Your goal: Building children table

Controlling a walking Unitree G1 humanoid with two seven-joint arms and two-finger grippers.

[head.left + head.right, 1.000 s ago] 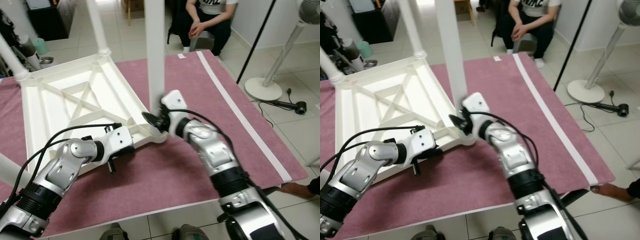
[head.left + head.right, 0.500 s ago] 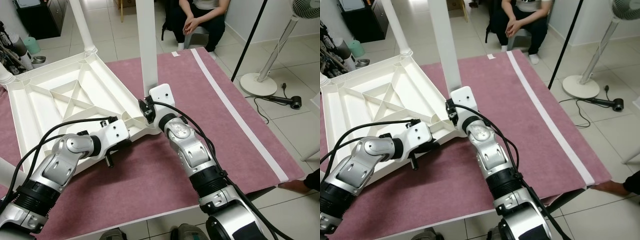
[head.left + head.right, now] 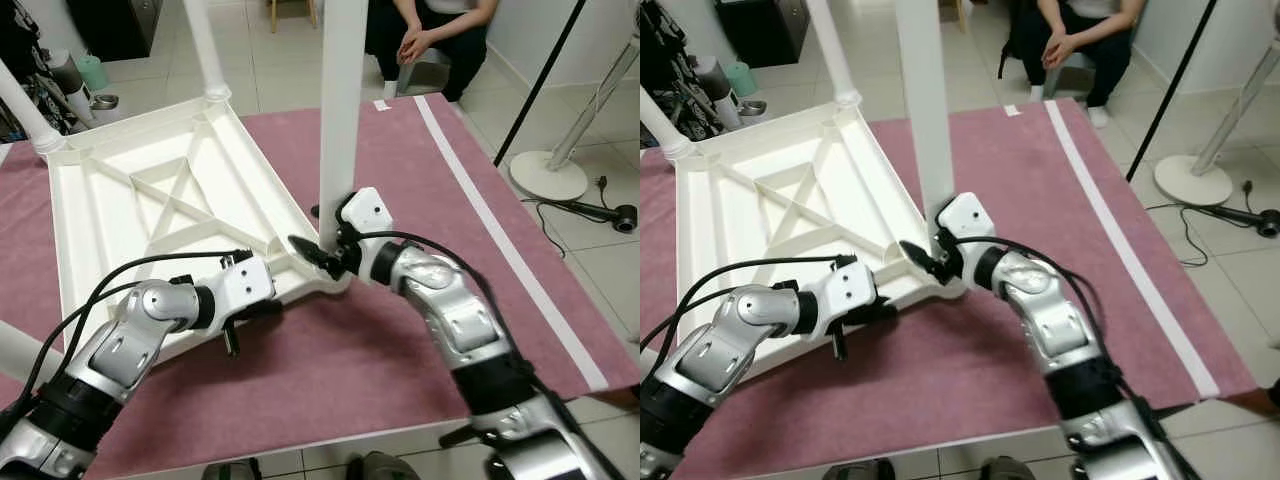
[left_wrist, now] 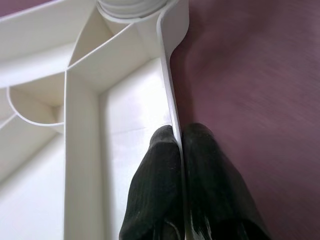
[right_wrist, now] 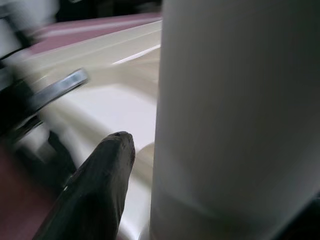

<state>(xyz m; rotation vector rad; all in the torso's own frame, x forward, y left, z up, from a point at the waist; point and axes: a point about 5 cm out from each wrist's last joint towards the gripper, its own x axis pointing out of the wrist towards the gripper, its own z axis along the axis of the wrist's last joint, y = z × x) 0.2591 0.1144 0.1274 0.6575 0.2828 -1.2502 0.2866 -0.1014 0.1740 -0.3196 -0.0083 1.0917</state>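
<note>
On the mauve-covered bench (image 3: 420,340), I'm working on the white plastic tabletop (image 3: 150,215), which is lying upside down with its ribbed underside facing up. My left gripper (image 4: 177,150) is clenched on the thin near rim of the tabletop, one finger inside the rim and one outside, pinning it down. My right gripper (image 3: 322,252) is open around the base of the table leg (image 3: 340,110) that is standing upright in the near corner socket (image 3: 325,275); I can see one finger (image 5: 95,185) standing clear of the leg's side. Judging by this, I'm seating or screwing that leg in. To do it well: keeping the leg plumb to the socket, turning about its own axis without side load, and keeping the left clamp firm so the tabletop isn't sliding on the cloth. Two other legs (image 3: 205,50) are already standing at the far corners. Plastic is smooth, glossy, off-white, with diagonal bracing ribs; the rim is thin, so it's probably flexing under grip. A person (image 3: 430,35) is sitting beyond the bench.
</note>
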